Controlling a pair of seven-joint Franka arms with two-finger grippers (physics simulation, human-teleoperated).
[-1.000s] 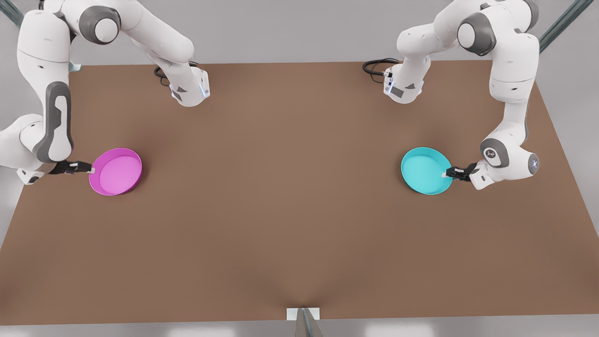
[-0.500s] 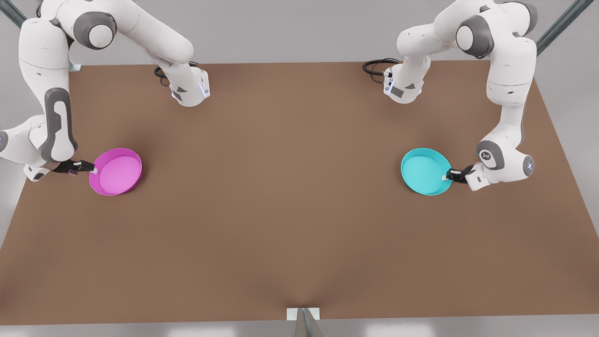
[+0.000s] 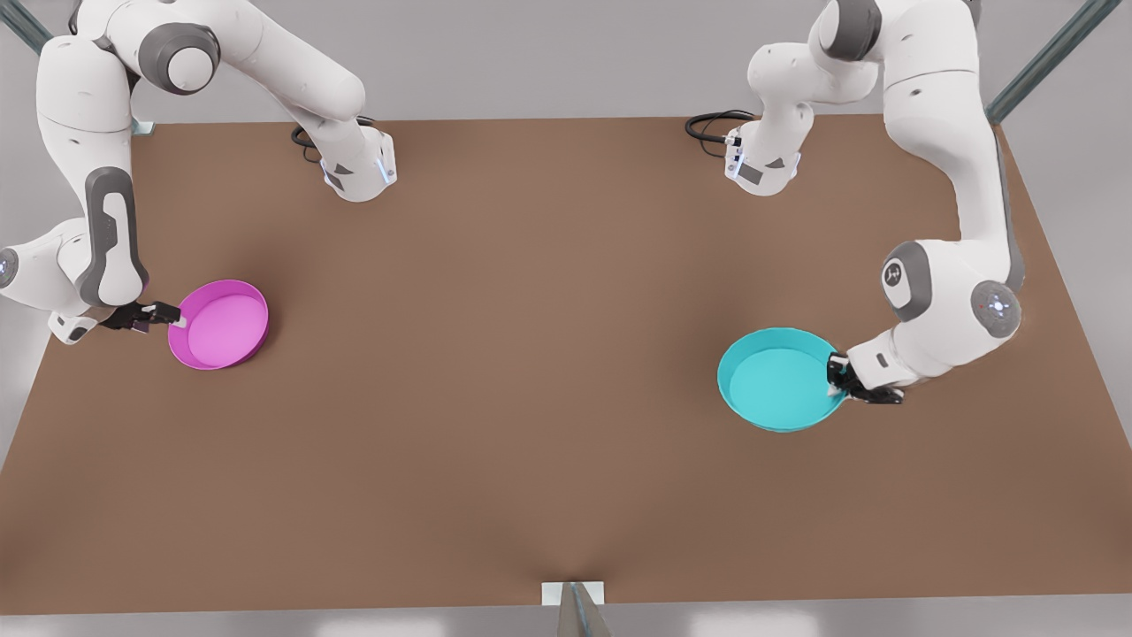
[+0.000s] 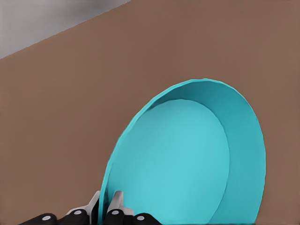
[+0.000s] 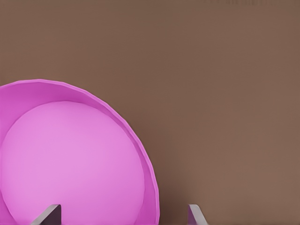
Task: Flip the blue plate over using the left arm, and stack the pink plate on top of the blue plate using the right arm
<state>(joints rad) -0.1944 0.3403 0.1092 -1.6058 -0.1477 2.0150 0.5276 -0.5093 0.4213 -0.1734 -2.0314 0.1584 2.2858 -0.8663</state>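
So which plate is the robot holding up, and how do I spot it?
Look at the brown table, on the front view's right. The left gripper pinches the rim of the blue plate. It is the turquoise one; the other, the pink plate, sits far across.

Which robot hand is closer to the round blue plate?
The left one. The left gripper is shut on the rim of the round, shallow blue plate, at the front view's right. The right gripper is far off, open at the round pink plate.
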